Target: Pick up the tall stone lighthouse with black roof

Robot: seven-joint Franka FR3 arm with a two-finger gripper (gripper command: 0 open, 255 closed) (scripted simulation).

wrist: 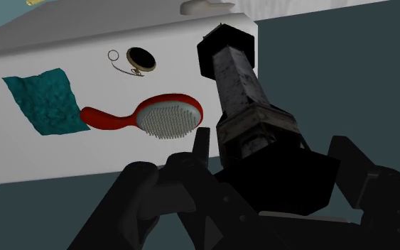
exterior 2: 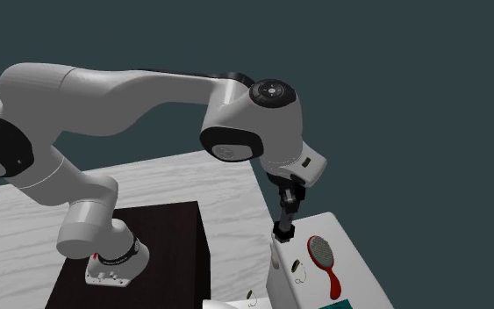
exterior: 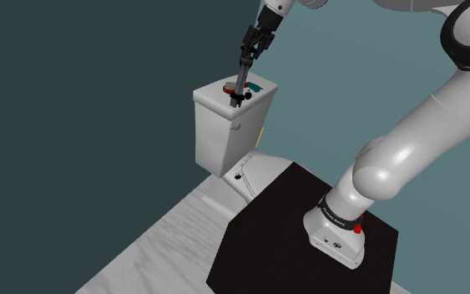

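Wrist view, left to right:
- Teal cloth (wrist: 45, 103) at centre left.
- Red hairbrush (wrist: 159, 117) and pocket watch (wrist: 140, 58) mid-frame. All three lie on the white tank lid (wrist: 49, 160).
- Lighthouse (wrist: 241, 92) right of centre, its black base by the lid's corner.
- Gripper (wrist: 273, 145) at lower right, fingers clamped on the lighthouse's dark roof end.

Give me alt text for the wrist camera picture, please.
The end effector clasps a dark grey stone lighthouse with black trim, seen lengthwise. Beyond it is a white toilet tank lid bearing a red hairbrush, a teal cloth and a small pocket watch.
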